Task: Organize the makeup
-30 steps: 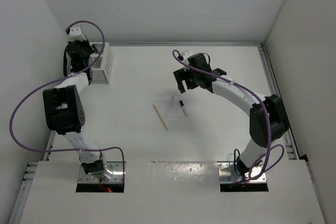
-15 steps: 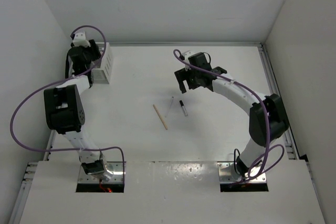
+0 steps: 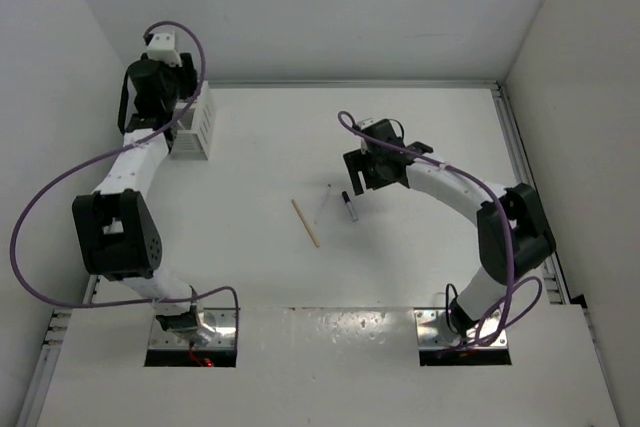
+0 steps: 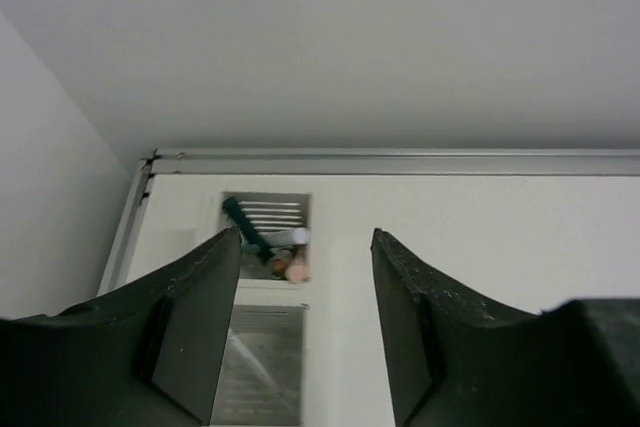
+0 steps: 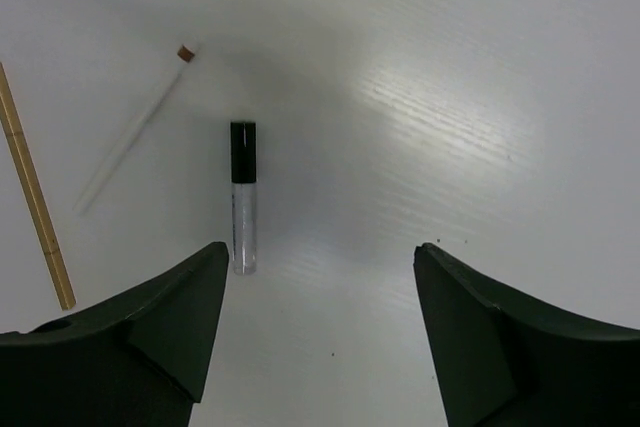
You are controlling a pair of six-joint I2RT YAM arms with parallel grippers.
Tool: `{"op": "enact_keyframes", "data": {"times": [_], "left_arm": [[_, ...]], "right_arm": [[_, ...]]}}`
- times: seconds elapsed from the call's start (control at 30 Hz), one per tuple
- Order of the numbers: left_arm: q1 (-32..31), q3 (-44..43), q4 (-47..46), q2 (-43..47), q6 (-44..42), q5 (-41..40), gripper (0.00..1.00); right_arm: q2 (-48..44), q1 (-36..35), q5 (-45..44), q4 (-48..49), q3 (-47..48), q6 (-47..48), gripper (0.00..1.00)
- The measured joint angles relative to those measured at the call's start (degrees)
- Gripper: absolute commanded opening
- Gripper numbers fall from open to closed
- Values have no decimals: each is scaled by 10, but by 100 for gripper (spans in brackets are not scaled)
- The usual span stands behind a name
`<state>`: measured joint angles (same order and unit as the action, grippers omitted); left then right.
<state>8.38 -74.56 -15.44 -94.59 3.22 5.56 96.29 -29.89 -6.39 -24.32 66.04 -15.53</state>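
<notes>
Left gripper (image 4: 305,239) hangs spread, empty, over slatted box (image 4: 270,288) holding stored sticks (image 4: 246,230). Right gripper (image 5: 320,257) hangs spread, empty, above black-capped tube (image 5: 243,202); brush (image 5: 128,150) and wooden stick (image 5: 35,202) lie alongside. We fear the off-centre tube gets nudged and rolls.

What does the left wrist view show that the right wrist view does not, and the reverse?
Only the left wrist view: the white slatted box, with a dark stick, a white stick and a peach-ended stick in its far compartment, and the wall behind.
Only the right wrist view: a clear tube with a black cap, a thin white brush with a brown tip, and a tan wooden stick, lying loose.
Both: the white table and each view's own gripper, the left gripper and the right gripper, jaws open, holding nothing.
</notes>
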Motion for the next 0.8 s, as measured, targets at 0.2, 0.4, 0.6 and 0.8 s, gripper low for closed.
{"op": "enact_keyframes", "data": {"times": [0.2, 0.4, 0.6, 0.8], "left_arm": [[-159, 56, 117, 108, 30, -21, 59], [-328, 152, 232, 98, 106, -45, 60], [-380, 152, 300, 8, 170, -74, 64], [-407, 135, 332, -45, 217, -88, 64]], "right_arm": [[-43, -3, -2, 11, -63, -24, 74], [-50, -3, 5, 22, -101, -38, 73], [-96, -3, 4, 29, -168, -52, 73], [-134, -3, 0, 38, -216, -68, 73]]}}
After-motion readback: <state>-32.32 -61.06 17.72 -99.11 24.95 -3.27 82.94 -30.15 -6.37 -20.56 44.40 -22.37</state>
